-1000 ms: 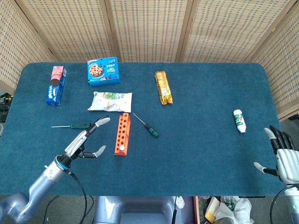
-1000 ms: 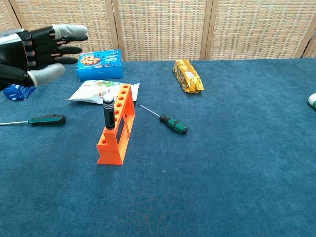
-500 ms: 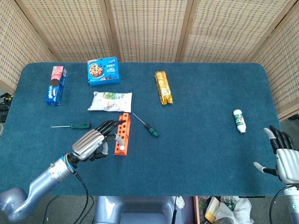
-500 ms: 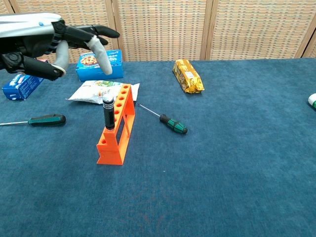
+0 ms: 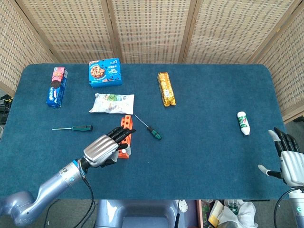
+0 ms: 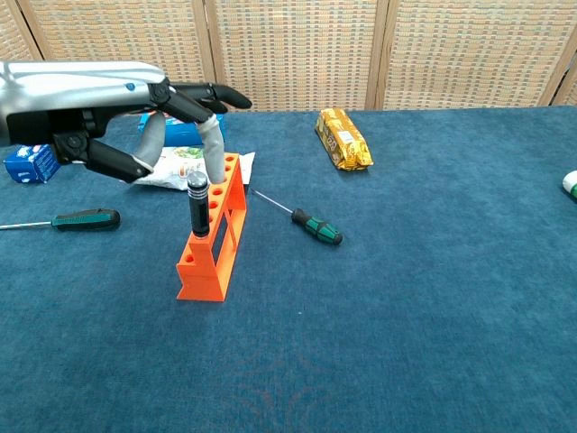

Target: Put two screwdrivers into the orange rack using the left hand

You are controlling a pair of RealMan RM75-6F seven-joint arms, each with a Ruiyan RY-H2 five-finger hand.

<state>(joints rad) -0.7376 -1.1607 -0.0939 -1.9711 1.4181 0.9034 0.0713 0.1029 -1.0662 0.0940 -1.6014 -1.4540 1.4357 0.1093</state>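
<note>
The orange rack [image 6: 213, 255] stands near the middle of the table, with a black-handled screwdriver [image 6: 197, 207] upright in its near end. My left hand [image 6: 135, 108] hovers above the rack [image 5: 126, 121], empty, with fingers stretched out over it and the thumb hanging down beside the black handle. In the head view that left hand [image 5: 105, 146] covers the rack's near half. A green-handled screwdriver [image 6: 312, 224] lies flat just right of the rack. Another dark-handled screwdriver [image 6: 79, 219] lies flat to the left. My right hand [image 5: 288, 157] hovers by the table's near right corner, fingers spread, holding nothing.
A white snack packet [image 5: 112, 103] lies just behind the rack. Further back are a blue biscuit box [image 5: 105, 72], a blue-and-red biscuit pack [image 5: 56, 86] at far left and a gold packet [image 5: 166, 89]. A small white bottle [image 5: 243, 123] lies at right.
My left hand has swung right, from beside the left screwdriver to above the rack, turning palm down. Neither loose screwdriver has moved. The right hand has stayed still.
</note>
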